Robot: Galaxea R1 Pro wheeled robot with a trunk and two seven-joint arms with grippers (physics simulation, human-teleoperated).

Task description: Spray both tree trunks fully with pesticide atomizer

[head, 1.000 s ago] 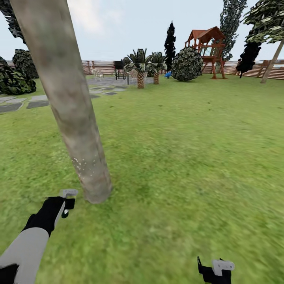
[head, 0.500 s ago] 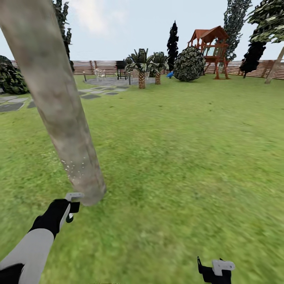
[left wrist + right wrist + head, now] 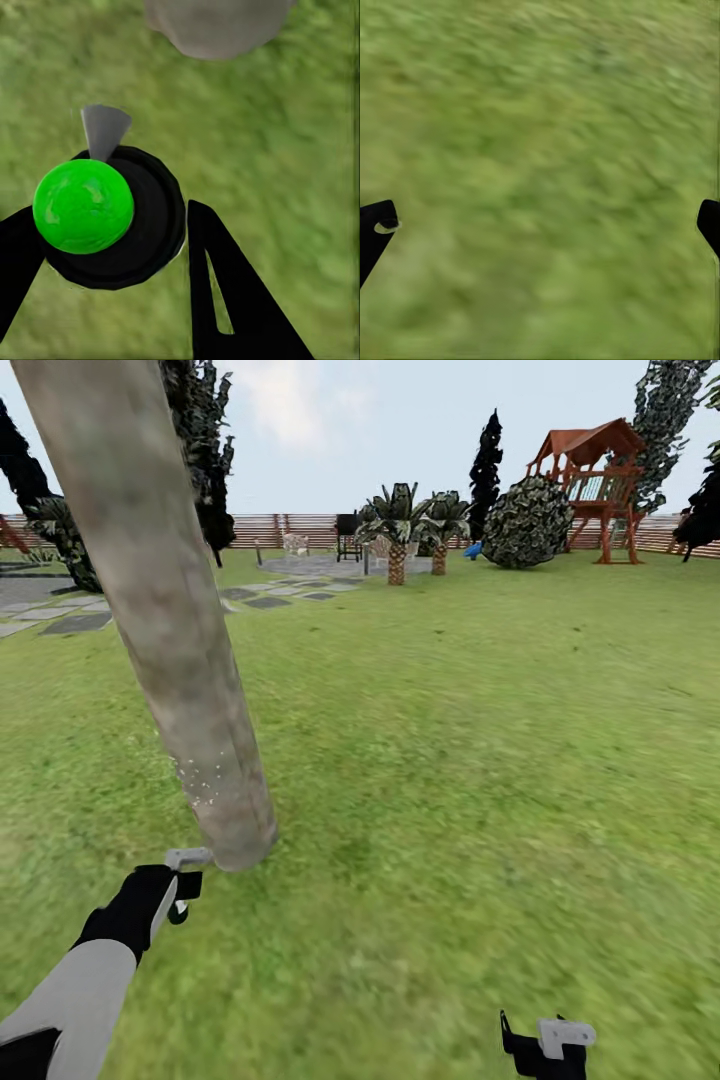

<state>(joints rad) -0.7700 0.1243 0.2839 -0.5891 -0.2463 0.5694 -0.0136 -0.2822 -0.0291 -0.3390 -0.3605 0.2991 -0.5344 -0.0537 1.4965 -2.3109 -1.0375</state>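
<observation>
pesticide atomizer (image 3: pixel 105 217) clamped in left gripper (image 3: pixel 175 880) beside tree trunk (image 3: pixel 170 630), right gripper (image 3: pixel 540 225) spread wide

Flat, even daylight under a pale hazy sky (image 3: pixel 330 420), with no hard shadows and no glare. The lawn (image 3: pixel 480 760) smears into soft blur towards the lower edges of the head view, and grass is out of focus in both wrist views.

From the head we look forward and down across the lawn (image 3: pixel 470 760), tree trunk (image 3: pixel 170 630) close at left. Our left wrist camera faces straight down, sharing that trunk's base (image 3: pixel 217 26). The right wrist camera looks down at grass (image 3: pixel 547 172).
</observation>
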